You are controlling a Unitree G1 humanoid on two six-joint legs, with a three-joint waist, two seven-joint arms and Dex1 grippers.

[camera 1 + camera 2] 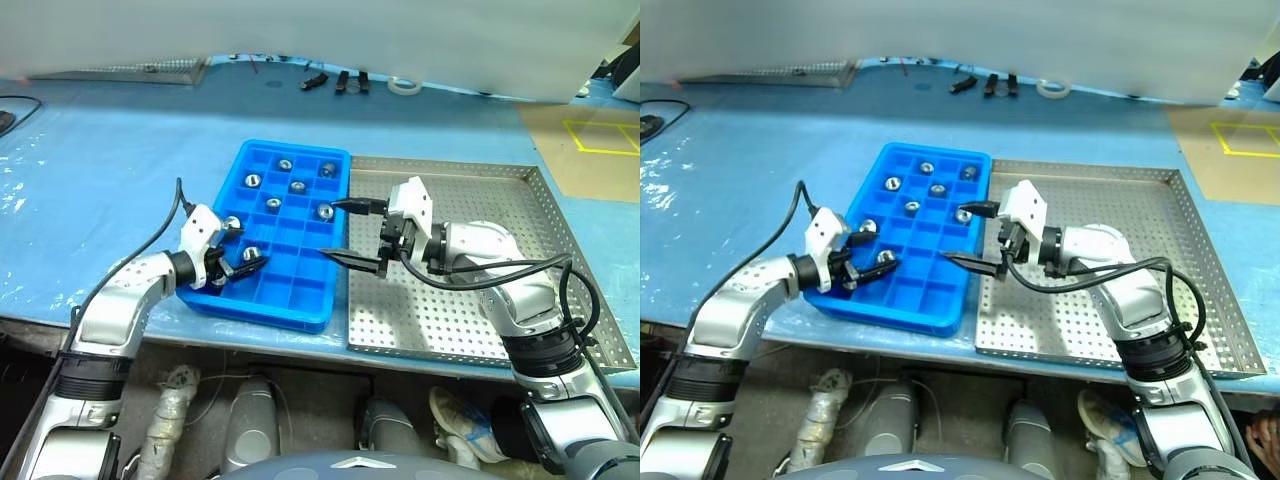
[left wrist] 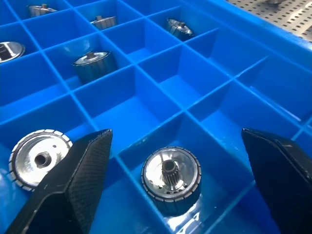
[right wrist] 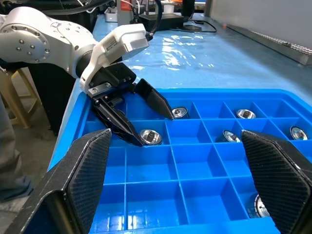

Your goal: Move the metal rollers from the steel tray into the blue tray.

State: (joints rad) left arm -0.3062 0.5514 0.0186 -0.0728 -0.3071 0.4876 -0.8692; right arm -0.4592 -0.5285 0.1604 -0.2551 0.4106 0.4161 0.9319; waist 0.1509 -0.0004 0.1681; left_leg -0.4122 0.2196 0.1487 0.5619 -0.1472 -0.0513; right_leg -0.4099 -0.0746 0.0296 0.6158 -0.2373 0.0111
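Plastic, bright blue and glossy, is what you see nearest: the blue tray [image 1: 290, 300], a rectangle cut by a grid into many small square compartments. Your left gripper [image 1: 236, 247] hangs over its near left corner with the two black fingers spread wide and nothing between them. Directly under it, in one compartment, lies a metal roller [image 2: 170, 178]: a short shiny cylinder with a ribbed edge and a small toothed hub in the middle. A second roller [image 2: 36, 157] sits in the compartment just beside it; one black finger hides part of it in the left wrist view.

Your right gripper [image 1: 353, 233] points across toward the blue tray from the right side, at the border between the two trays. Its jaws also stand wide apart and hold nothing.

The steel tray [image 1: 480, 195] lies to the right, touching the blue one. It is dull grey metal, shallow, with a low rim and a floor full of small round holes. Your right arm covers part of its floor, so you cannot tell if a roller lies under it; the part that shows is bare.

Farther in the blue tray you find six more rollers [image 1: 298, 186], each alone in its own compartment, in the middle and far rows. Their details are too small to make out from the head views.

Both trays rest on a table [image 1: 120, 160] covered with a blue sheet.
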